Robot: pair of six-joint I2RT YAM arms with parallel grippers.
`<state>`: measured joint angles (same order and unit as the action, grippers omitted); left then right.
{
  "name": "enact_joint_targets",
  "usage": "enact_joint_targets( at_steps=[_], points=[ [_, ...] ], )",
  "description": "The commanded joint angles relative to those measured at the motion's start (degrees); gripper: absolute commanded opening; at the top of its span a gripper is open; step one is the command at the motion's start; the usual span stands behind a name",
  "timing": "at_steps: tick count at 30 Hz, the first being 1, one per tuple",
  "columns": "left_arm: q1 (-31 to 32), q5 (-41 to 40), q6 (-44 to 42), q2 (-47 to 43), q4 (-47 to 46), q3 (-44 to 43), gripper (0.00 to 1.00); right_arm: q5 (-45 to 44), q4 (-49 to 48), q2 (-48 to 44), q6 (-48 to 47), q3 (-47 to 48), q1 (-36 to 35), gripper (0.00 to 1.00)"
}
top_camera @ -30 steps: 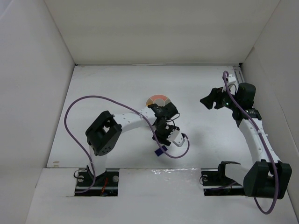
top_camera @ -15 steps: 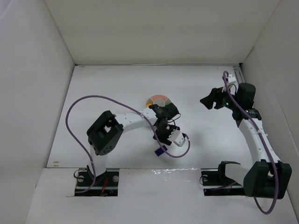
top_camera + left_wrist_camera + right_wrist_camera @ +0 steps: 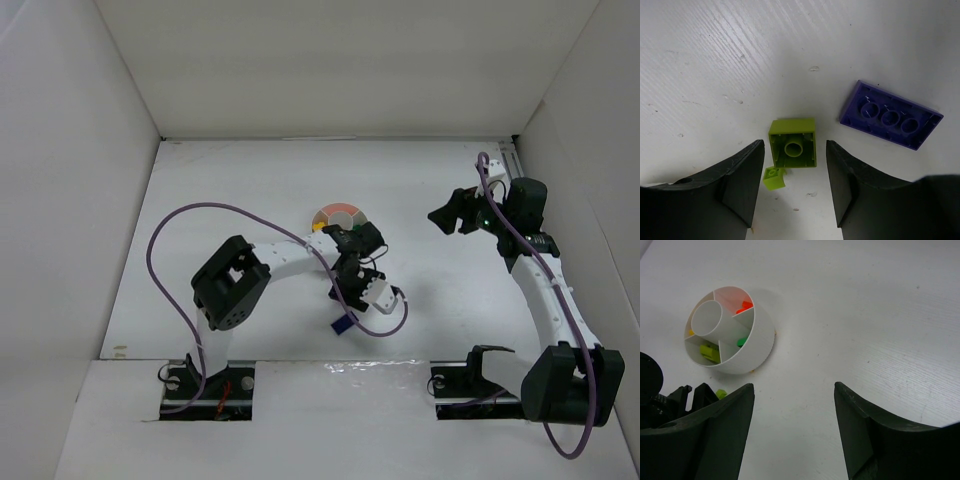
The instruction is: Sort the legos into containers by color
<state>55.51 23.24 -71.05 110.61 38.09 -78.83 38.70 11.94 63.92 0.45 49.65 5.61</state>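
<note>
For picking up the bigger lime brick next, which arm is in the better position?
Left, probably. The lime brick lies between the open fingers of the left gripper, not yet gripped. The right gripper hangs open over bare table, well apart from that brick.

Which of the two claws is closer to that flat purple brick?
Left. The left gripper hangs right by the purple brick, which lies just off to one side of it; the right gripper is far off to the brick's right.
</note>
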Motion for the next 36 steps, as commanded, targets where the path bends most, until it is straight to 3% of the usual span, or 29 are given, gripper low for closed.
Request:
enact_joint_targets(
  at_steps=[1,5,8,11,18,27,30,36],
  points=[
    [0.3,0.13,0.73,-0.22,1.38,-2.38,0.49,-0.11,-2.8,0.41,-0.1,-0.43,0.37,0.7],
    [0.3,0.13,0.73,-0.22,1.38,-2.38,0.46,-0.11,-2.8,0.42,-0.1,-0.43,0.37,0.7],
    [0.3,0.13,1.26,-0.22,1.38,-2.38,0.33,-0.11,-2.8,0.42,-0.1,-0.43,0.37,0.7],
    [0.3,0.13,1.79,-0.22,0.85,-1.77,0.27,-0.11,-3.33,0.42,-0.1,-0.43,0.37,0.7],
    [0.3,-0.39,10.38,-7.24,-5.38,1.04,0.23,0.41,-3.33,0.42,-0.1,-0.43,0.37,0.7],
    [-2.33,-10.03,27.0,-28.76,-18.3,9.03,0.21,0.94,-3.86,-0.11,0.43,-0.43,0.37,0.7],
    [-2.33,-16.01,29.29,-31.41,-18.84,10.1,0.21,1.46,-4.91,-0.11,1.66,-0.43,0.37,0.7],
    [-5.75,-17.27,31.23,-32.03,-20.33,12.2,0.21,1.47,-4.91,-0.11,1.66,0.27,0.37,0.7]
  ],
)
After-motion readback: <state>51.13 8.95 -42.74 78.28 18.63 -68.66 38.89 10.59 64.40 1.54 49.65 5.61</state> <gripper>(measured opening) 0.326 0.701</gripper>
